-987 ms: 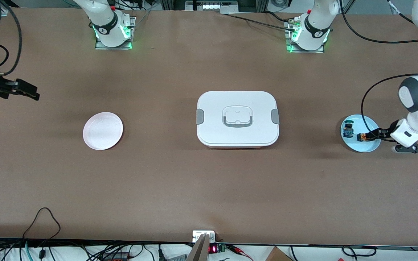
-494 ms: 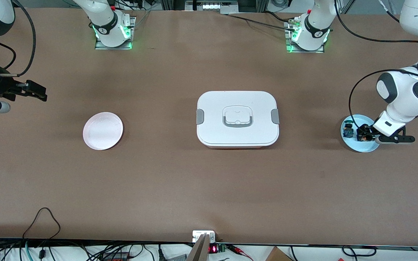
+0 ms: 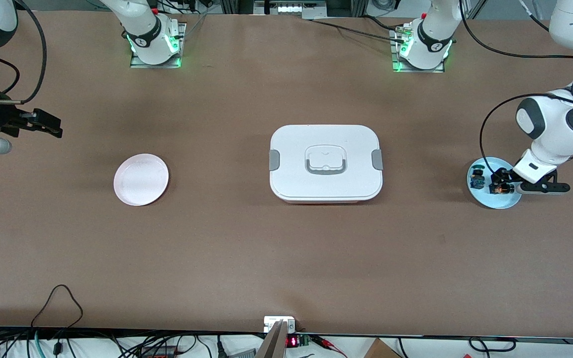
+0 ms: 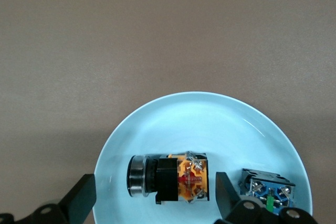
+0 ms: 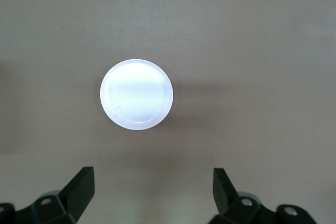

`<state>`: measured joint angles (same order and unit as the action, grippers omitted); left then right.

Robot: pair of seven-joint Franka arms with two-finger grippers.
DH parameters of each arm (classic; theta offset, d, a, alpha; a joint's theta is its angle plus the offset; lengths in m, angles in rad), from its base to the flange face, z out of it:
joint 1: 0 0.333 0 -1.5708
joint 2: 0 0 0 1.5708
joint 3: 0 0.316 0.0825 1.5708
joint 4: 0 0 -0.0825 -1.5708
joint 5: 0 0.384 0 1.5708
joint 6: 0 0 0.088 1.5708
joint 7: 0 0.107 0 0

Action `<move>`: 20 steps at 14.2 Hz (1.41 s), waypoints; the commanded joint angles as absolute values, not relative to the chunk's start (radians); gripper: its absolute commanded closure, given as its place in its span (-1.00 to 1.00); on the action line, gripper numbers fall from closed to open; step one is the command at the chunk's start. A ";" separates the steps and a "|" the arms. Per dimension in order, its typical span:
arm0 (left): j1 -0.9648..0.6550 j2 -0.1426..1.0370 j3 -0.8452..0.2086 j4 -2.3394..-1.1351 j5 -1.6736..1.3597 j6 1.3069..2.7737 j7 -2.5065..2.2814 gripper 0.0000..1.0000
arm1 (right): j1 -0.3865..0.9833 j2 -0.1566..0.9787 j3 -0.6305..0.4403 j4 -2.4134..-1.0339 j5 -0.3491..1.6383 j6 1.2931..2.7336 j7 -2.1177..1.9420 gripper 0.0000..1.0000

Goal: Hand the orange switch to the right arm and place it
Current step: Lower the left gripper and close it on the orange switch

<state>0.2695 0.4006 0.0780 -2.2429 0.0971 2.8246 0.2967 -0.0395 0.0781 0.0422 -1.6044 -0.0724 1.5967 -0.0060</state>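
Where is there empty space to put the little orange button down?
The round pink plate is bare. So is the brown table between it and the white lidded box. The light blue plate is crowded: the orange switch and a blue-and-green switch lie there, the orange one between the open left end effector fingers. The open right end effector waits.

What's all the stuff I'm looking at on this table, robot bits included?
Lunch box: one, white with grey latches and handle, lid on, mid-table.
Pale plate: one, pinkish white, toward the right arm's end, nothing on it.
Blue plate: one, light blue, toward the left arm's end.
Orange switch: one, black body with an orange end, lying on its side on the blue plate.
Blue-and-green switch: one, on the blue plate beside the orange switch.
Left gripper: one, black, open, fingers either side of the orange switch.
Right gripper: one, black, open, waits over bare table at the right arm's end.
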 commanded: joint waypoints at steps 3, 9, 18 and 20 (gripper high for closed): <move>0.298 0.411 0.052 -2.247 0.100 2.842 0.314 -1.00 | -0.046 0.086 0.040 -1.594 -0.086 1.615 -0.006 -1.00; 0.526 0.462 -0.158 -2.237 0.103 2.859 0.321 -1.00 | -0.066 0.109 0.034 -1.597 -0.081 1.618 -0.014 -1.00; 0.528 0.500 -0.158 -2.233 0.103 2.936 0.391 -0.95 | -0.064 0.121 0.034 -1.595 -0.074 1.612 -0.006 -1.00; 0.528 0.499 -0.158 -2.233 0.103 2.935 0.390 -0.34 | -0.066 0.136 0.035 -1.594 -0.074 1.620 -0.017 -1.00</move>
